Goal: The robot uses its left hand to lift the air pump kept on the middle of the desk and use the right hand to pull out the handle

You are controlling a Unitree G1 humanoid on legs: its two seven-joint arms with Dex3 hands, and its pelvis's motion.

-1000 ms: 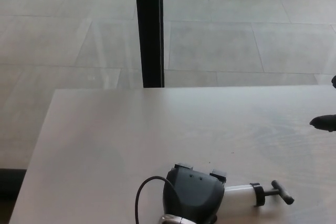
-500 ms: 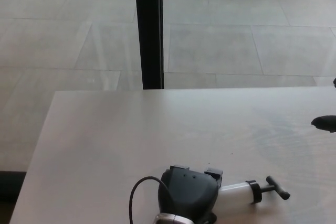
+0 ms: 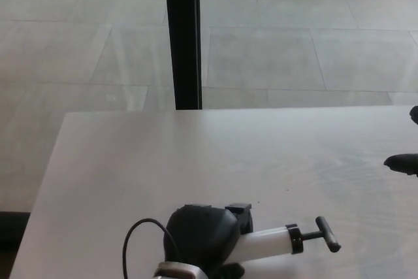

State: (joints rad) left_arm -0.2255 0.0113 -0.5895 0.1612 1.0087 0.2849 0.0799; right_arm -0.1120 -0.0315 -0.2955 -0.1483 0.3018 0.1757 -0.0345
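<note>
Desk [image 3: 196, 155]: pale, wide, and taking up the lower half of the view; the tiled floor [image 3: 274, 50] and a black upright post [image 3: 181, 37] lie beyond its far edge, all placed about as they were a second ago.
Left hand [image 3: 196, 236]: the dark bulk at the near edge, closed over the body of the pump. Over the last second it has slid leftward and looks slightly raised and turned. Its fingers wrap out of sight, so the grip is judged from the pump travelling with it.
Air pump [image 3: 264, 243]: near edge, a little right of centre, white barrel pointing right. It has shifted left with the hand and its barrel now tilts up to the right, which I read as the lift beginning.
Cord [image 3: 130, 243]: a thin black loop at the hand's left, carried left with it.
Handle [image 3: 326, 234]: the black T-bar at the barrel's right end, standing off the collar on a short length of bare rod and apparently not yet drawn out.
Right hand [image 3: 405, 161]: only dark fingertips at the right edge, well apart from the handle and barely moved; whether its fingers are spread or closed cannot be told.
Meaning for the task: holding looks done; the pull remains.
Writing: no brand, label or lettering is readable anywhere.
</note>
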